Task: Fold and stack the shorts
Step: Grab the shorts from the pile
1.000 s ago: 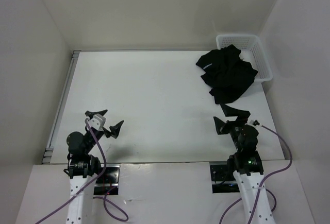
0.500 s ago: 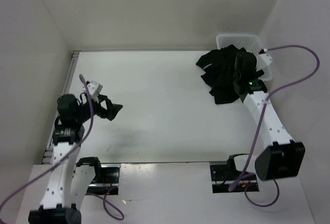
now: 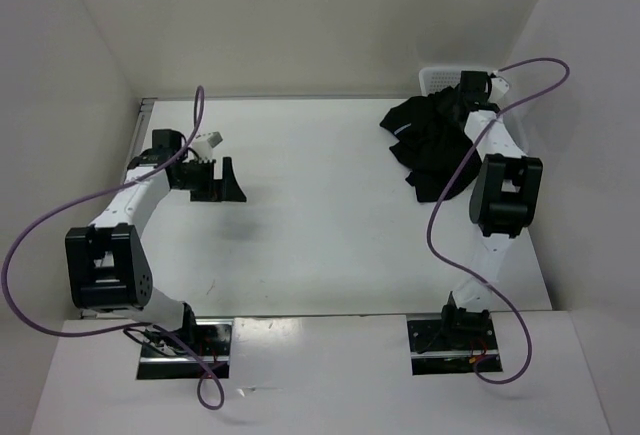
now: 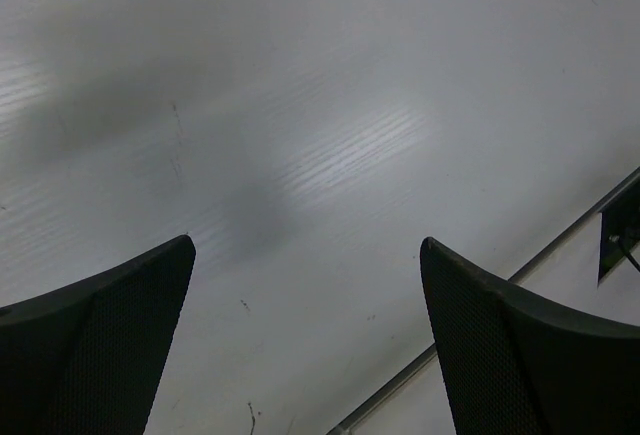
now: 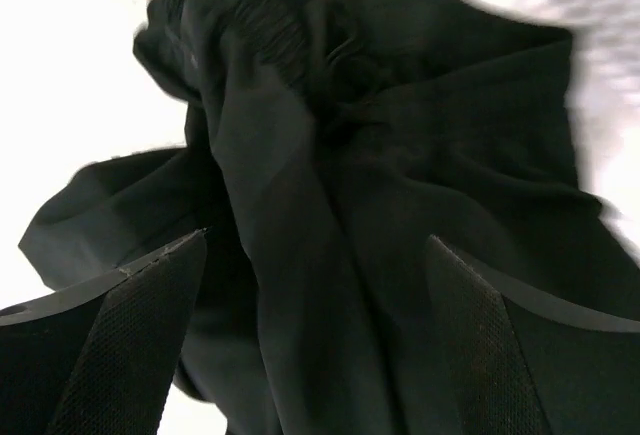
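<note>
We are looking at the shorts (image 3: 440, 150) lying as a crumpled black heap at the far right corner of the counter (image 3: 320, 215), their far end spilling over the rim of a white plastic basket (image 3: 437, 76). The right fingers (image 5: 125, 350) are hovering directly above that heap, spread wide apart and gripping nothing. Dark folds are filling the gap between them in the right wrist view, though we cannot tell whether the tips are touching the cloth. The left fingers (image 4: 95, 350) are hanging over bare counter on the left side, likewise parted and empty, well apart from the fabric. So the right arm is plainly the nearer one, and we are judging that the coming pick is turning on a straight descent, since the cloth is lying below the fingers and not off to either side. The heap is bunched, so we are not finding a clear long axis, only a loose run from the basket toward the near edge. We are taking the task as barely begun, with nothing spread or folded, and we are judging that a pinch on a thick ridge of folds risks dragging the whole heap along.
</note>
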`<state>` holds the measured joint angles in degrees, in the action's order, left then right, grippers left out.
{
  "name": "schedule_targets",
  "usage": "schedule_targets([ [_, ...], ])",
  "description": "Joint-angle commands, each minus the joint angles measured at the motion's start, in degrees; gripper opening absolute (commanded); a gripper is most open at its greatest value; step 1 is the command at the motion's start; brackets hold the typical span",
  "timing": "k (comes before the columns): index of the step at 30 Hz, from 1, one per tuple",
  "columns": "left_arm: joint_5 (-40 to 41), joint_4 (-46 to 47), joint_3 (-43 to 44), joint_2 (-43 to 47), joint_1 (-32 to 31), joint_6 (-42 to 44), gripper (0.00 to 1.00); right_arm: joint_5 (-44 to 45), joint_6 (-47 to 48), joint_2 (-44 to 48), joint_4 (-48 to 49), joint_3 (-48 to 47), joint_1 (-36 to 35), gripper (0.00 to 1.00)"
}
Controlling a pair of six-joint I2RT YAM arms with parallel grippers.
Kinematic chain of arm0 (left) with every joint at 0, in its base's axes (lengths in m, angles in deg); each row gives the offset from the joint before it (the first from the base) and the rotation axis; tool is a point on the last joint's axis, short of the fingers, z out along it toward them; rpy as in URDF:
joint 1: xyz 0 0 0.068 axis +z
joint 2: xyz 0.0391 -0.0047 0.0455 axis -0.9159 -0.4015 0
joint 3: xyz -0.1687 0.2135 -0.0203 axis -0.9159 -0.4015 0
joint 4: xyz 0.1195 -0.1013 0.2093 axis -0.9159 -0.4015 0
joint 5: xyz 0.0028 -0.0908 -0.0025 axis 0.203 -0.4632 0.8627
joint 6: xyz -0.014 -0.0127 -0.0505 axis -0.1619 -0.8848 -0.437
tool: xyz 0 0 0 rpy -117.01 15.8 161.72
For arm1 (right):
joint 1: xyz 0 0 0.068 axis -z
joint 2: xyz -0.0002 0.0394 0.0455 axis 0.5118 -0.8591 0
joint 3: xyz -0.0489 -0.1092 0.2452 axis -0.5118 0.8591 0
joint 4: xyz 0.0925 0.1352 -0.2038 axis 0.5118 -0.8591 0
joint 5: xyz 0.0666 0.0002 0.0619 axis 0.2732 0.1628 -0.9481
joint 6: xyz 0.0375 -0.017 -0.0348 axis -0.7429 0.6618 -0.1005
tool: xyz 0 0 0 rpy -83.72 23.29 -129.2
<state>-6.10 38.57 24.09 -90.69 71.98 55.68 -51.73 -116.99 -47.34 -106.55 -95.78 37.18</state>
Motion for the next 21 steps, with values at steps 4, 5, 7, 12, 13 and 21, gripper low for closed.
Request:
schedule_targets([
  [4, 1.5, -2.7, -0.1, -2.0, -3.4, 0.3, 1.0, -8.3, 2.1, -7.2, -0.1, -8.2, 0.5, 0.91],
  [5, 1.5, -2.7, -0.1, -2.0, -3.4, 0.3, 1.0, -8.3, 2.1, -8.0, -0.1, -8.2, 0.5, 0.87],
  [7, 1.5, -2.7, 0.4, -2.6, -4.0, 0.3, 1.0, -7.8, 2.1, -8.6, -0.1, -9.4, 0.5, 0.68],
  [12, 3.4, -2.7, 2.0, -3.1, -4.5, 0.3, 1.0, -6.6, 0.7, -9.1, -0.1, -10.2, 0.5, 0.19],
  [13, 3.4, -2.2, 2.5, -3.1, -4.5, 0.3, 1.0, -5.5, 0.2, -8.5, -0.1, -10.2, 0.5, 0.01],
  [21, 5.1, -0.9, 6.4, -0.4, -4.5, 0.3, 1.0, -0.6, 6.2, 8.8, 8.5, -6.8, -1.7, 0.0],
])
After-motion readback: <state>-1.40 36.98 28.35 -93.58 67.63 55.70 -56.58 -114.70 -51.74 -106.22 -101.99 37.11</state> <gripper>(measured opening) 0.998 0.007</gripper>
